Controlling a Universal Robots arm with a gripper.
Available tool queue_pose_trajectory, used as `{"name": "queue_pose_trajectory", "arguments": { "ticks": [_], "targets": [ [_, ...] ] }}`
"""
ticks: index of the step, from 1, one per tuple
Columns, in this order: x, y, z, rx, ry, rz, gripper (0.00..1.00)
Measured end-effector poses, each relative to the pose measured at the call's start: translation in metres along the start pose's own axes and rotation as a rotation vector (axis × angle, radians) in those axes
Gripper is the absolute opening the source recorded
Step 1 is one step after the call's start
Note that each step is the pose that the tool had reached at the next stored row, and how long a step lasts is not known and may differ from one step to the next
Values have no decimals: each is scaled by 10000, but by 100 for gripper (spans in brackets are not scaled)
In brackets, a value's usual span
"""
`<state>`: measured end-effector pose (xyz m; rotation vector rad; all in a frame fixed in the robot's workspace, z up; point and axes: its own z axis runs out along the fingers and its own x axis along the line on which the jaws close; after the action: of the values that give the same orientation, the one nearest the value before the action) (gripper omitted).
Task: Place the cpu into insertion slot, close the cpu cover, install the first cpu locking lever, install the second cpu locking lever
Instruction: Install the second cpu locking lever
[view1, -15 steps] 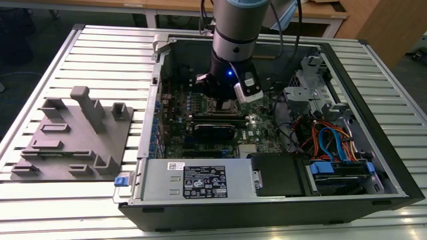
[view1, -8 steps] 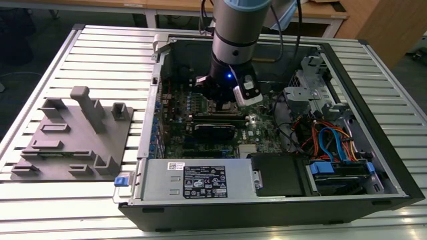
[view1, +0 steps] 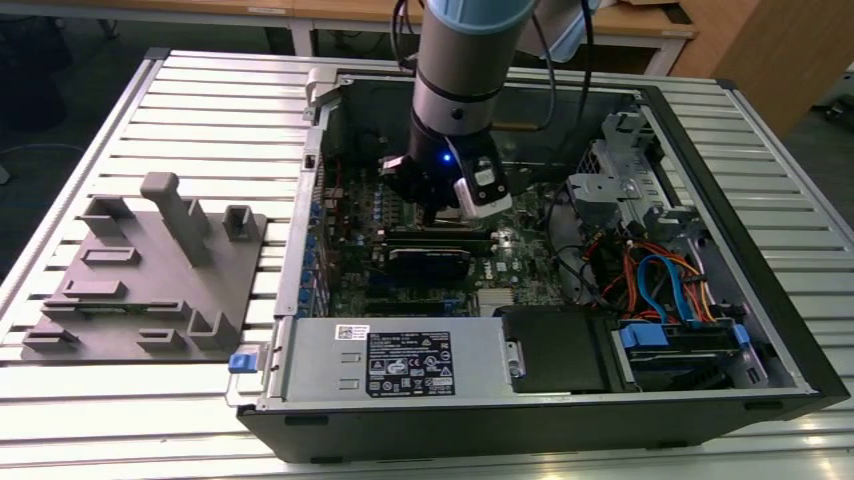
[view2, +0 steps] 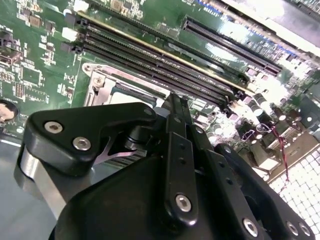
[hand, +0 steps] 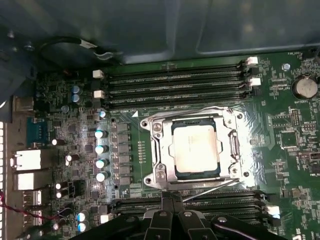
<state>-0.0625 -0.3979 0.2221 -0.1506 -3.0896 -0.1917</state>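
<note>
**Cpu seated, cover down**

We see the arm reaching into the open case (view1: 561, 300) on the slatted tabletop (view1: 160, 110), its claw (hand: 172, 200) low over the motherboard (hand: 290, 135). In the first wrist view the cpu (hand: 195, 147) sits in the slot (hand: 225, 172), and the cover (hand: 160, 150) lies closed around it. A thin lever (hand: 210, 187) runs along the socket edge nearest the claw tip. The claw fingers (view2: 177, 120) look pressed together, holding nothing. A grey fixture (view1: 147, 270) rests near the tabletop edge at the exterior view's left.

The cpu (hand: 195, 150) sits in the insertion slot (hand: 156, 150).
</note>
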Motion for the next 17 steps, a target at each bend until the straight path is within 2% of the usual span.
{"name": "queue_pose_trajectory", "arguments": {
  "ticks": [3, 7, 11, 17],
  "targets": [
    [4, -27, 10, -197, 20, -7, 10],
    [12, -60, 16, -318, 31, -12, 10],
    [18, -92, 25, -350, 41, -57, 10],
    [15, -108, 38, -360, 84, -352, 10]
  ]
}}
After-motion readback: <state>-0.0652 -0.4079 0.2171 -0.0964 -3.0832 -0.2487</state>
